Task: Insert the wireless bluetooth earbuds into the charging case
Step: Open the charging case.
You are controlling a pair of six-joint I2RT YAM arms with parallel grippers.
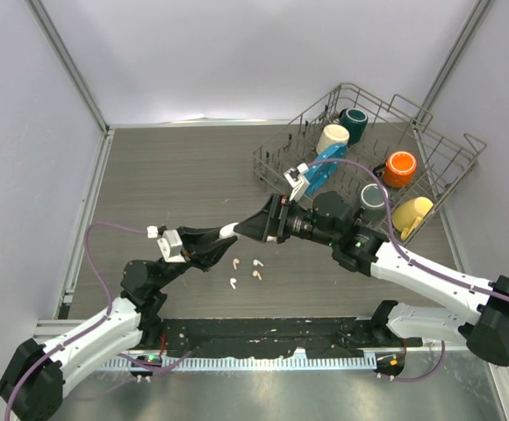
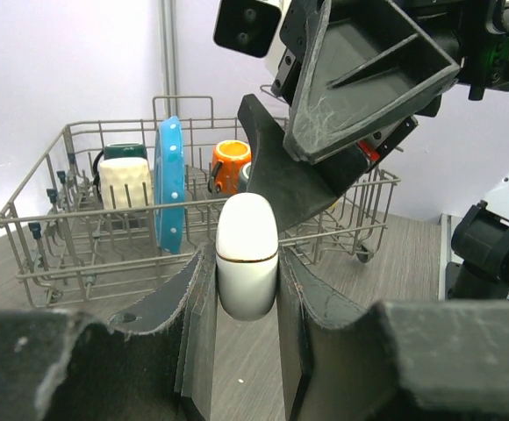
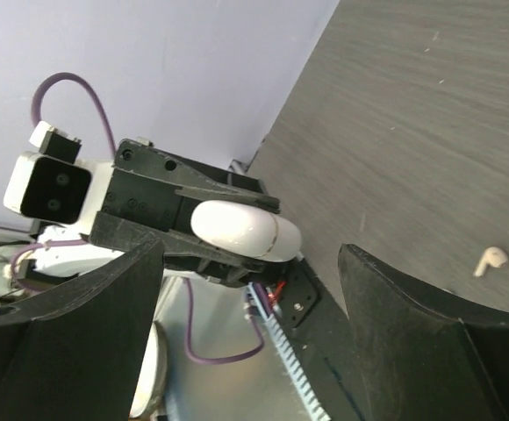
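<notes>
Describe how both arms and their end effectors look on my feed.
The left arm and right arm match: white links between black joints, with a thin purple cable looping along each. The left end effector and right end effector are matte black, each with two broad wedge-shaped fingers scuffed pale at the edges. A small white camera box sits on each wrist.

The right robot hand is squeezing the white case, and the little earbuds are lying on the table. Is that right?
Not quite. The left gripper is squeezing the white case, as the left wrist view shows; the right gripper is open near it. The earbuds do lie on the table.
</notes>
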